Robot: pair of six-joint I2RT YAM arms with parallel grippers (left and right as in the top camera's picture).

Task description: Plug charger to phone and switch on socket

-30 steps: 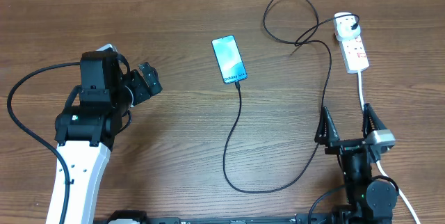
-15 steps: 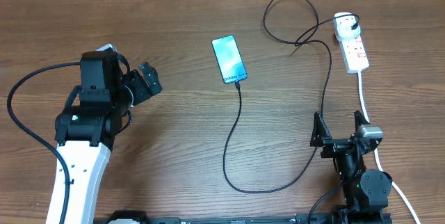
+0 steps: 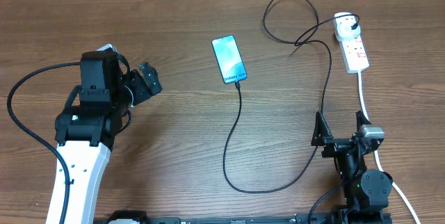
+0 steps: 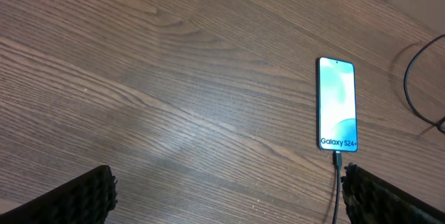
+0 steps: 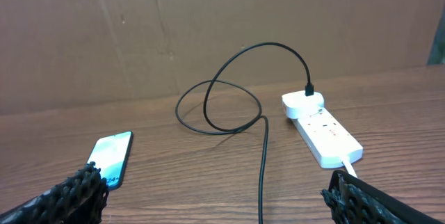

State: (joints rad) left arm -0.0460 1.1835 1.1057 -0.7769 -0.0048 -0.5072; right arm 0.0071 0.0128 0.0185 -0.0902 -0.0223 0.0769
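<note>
At the left of the overhead frame, the left gripper (image 3: 147, 79) on its black-and-white arm hovered over the brown wooden table (image 3: 174, 22) with its jaws spread wide and nothing between them. In the left wrist view its two dark pads sat in the bottom corners, well apart.

Just left of centre in the upper half lay the phone (image 3: 229, 59), a slim dark-edged rectangle with a lit light-blue screen reading "Galaxy S24+". It lay flat and apart from both grippers.

The charger (image 3: 240, 102), a long thin black cable, met the phone's lower edge. In the left wrist view its small black connector tip (image 4: 336, 158) looked seated in the port. From there the cable ran down the frame, curved right, climbed, and looped at the upper right.

At the lower right, the right gripper (image 3: 341, 130) stood with its jaws fully apart and empty, near the cable and the thick white lead (image 3: 361, 88).

At the upper right lay the socket (image 3: 354, 49), a white elongated plastic block with small red marks. The charger's black plug end (image 5: 309, 88) sat in its far end.

Both ends of the charger therefore appeared connected. Whether the switch was on could not be read at this size, so that step may be what was left.
</note>
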